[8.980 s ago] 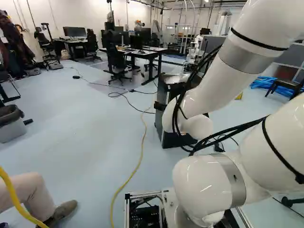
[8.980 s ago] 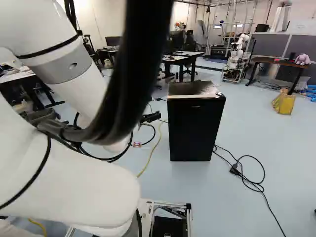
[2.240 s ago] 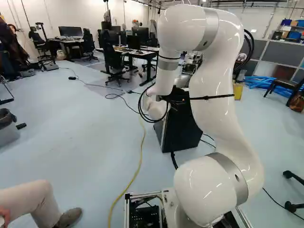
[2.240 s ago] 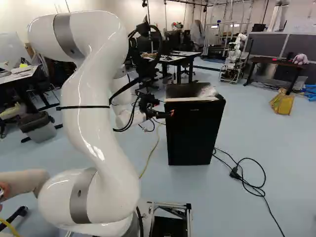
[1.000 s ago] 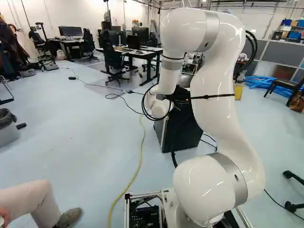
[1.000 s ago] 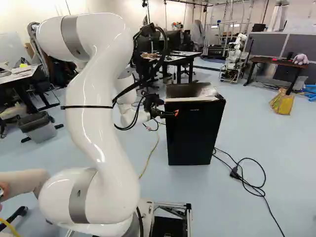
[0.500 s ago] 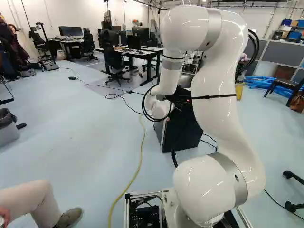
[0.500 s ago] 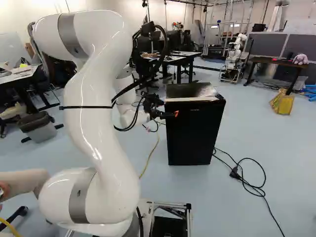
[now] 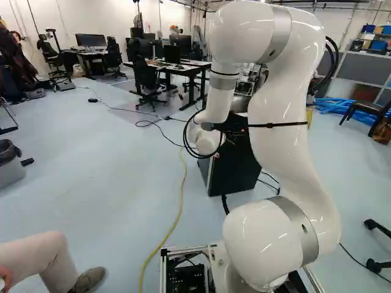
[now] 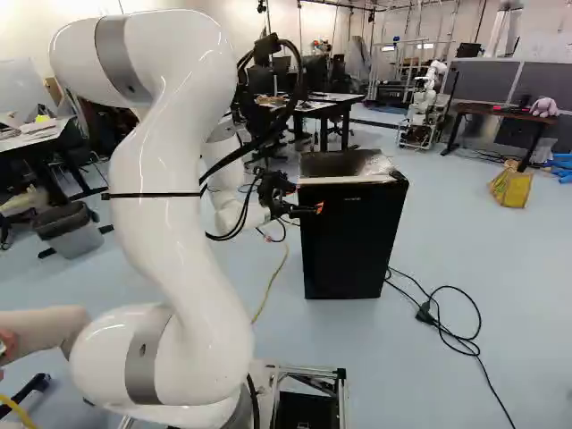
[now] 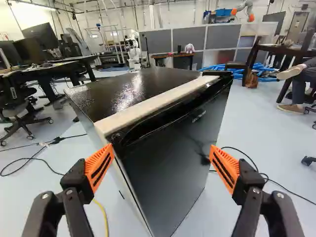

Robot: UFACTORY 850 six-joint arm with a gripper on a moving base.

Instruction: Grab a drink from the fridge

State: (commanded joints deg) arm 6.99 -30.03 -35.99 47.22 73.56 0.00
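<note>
The gripper is at the upper left corner of the black fridge in the right base view. In the wrist view the gripper stands open, its orange pads wide apart with nothing gripped. One fingertip is close to the fridge's near upper corner, by the side edge; the other stands before the door face. Whether either touches, I cannot tell. The door is closed, with a pale strip along the top front edge. In the left base view the arm partly hides the fridge. No drink is visible.
Black cables lie on the floor beside the fridge, a yellow cable on its other side. A person's leg is close at the left of the left base view. Another robot stands far back, near desks.
Since the oldest frames the base has shifted slightly, and the arm has reshaped, bringing the gripper to the fridge's corner. Over the last second the arm has moved only slightly; the fridge stays put.
</note>
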